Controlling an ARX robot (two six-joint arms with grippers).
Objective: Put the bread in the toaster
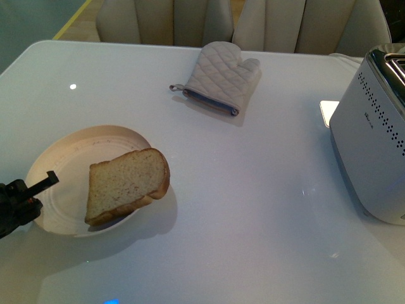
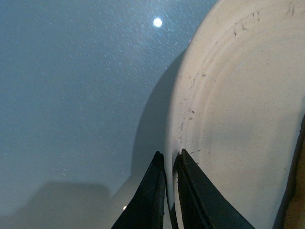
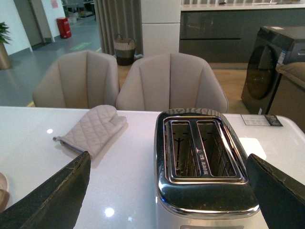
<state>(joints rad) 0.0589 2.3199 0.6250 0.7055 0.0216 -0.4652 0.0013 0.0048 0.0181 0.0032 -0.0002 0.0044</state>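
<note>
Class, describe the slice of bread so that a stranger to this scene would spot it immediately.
Start at the white table and find the round cream plate on the robot's left side. The bread lies across its rim nearer the toaster: the only tan, speckled, brown-crusted thing here.

The right gripper [image 3: 167,156] stands wide open before the chrome-topped toaster [image 3: 205,195], with a quilted oven mitt [image 3: 93,130] lying farther off on the tabletop [image 3: 128,181].
</note>
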